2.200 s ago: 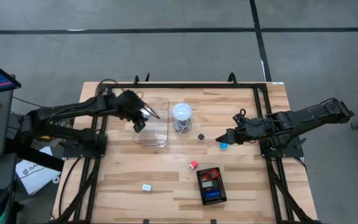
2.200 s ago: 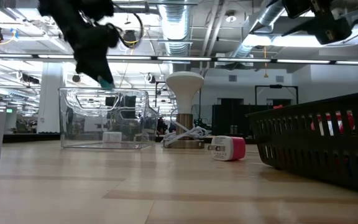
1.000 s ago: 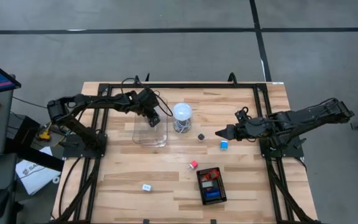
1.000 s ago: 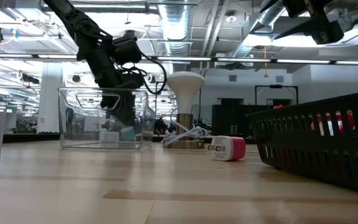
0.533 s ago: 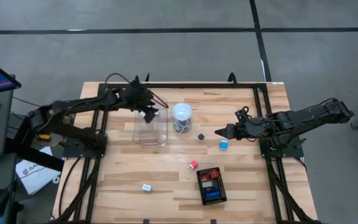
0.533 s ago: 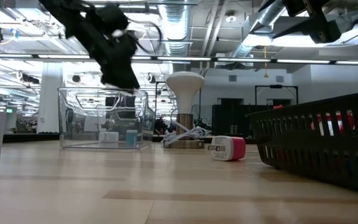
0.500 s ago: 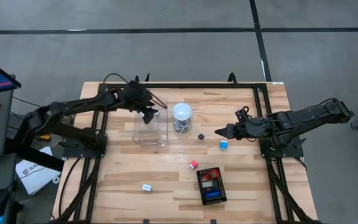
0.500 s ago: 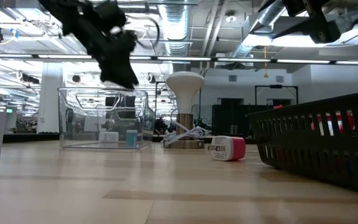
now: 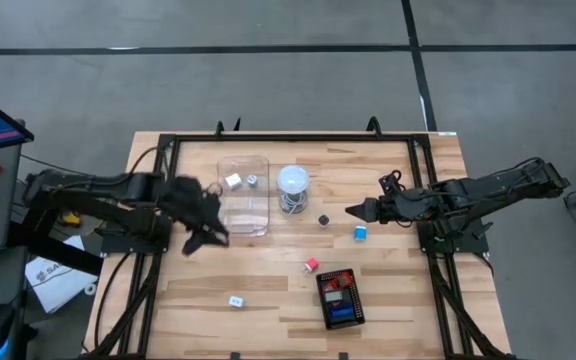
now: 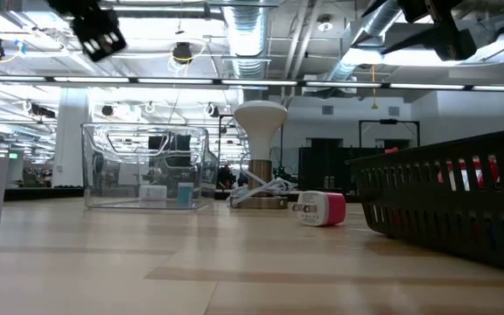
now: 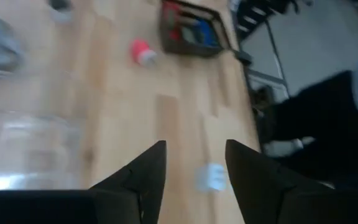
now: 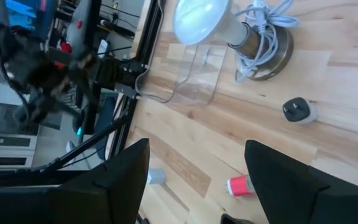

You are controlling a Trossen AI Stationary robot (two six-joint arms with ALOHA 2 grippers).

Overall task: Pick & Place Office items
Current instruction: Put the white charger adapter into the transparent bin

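Small white block [image 9: 235, 300] near the table's front edge, left of black rectangular tray [image 9: 353, 319]: probably light, rigid; best pinched across flat sides. Left gripper [image 9: 200, 240] empty, fingers spread, beside clear plastic box [image 9: 259, 226]. Right gripper [image 9: 353, 212] open, near right edge.

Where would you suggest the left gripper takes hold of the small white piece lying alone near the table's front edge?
The small white piece lies flat and alone on bare table, so I would come straight down from above and pinch its two shorter sides. The left gripper, open, hangs beside the clear box, nearest to it.
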